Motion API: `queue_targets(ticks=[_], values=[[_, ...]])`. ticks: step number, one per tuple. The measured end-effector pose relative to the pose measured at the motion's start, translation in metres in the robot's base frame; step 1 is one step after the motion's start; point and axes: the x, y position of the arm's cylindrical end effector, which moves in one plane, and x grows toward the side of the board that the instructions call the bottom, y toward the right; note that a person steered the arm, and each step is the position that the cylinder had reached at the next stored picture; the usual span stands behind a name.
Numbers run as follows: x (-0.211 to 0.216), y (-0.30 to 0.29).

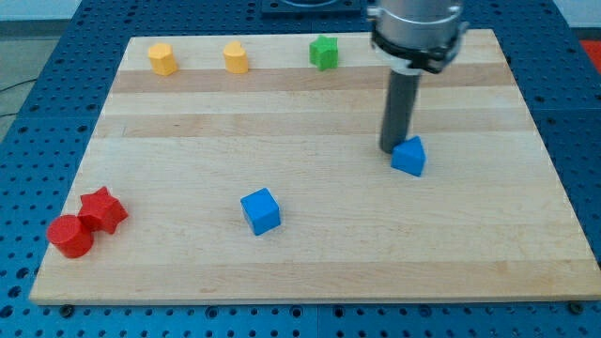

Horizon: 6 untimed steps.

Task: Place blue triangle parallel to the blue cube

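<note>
The blue triangle (409, 156) lies on the wooden board right of centre. The blue cube (261, 210) sits to its lower left, near the board's middle bottom. My tip (392, 148) is down on the board, touching or almost touching the blue triangle's upper left side. The dark rod rises from it to the arm's grey end at the view's top.
A yellow hexagon block (162, 58), a yellow heart-like block (236, 57) and a green star block (324, 53) line the board's top edge. A red star block (102, 209) and a red cylinder (70, 235) sit at the bottom left. The board (310, 272) lies on a blue perforated table.
</note>
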Motion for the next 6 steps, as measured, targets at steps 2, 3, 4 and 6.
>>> queue_targets(ticks=[2, 3, 4, 6], values=[[0.042, 0.057], [0.031, 0.096], [0.053, 0.101], [0.072, 0.043]])
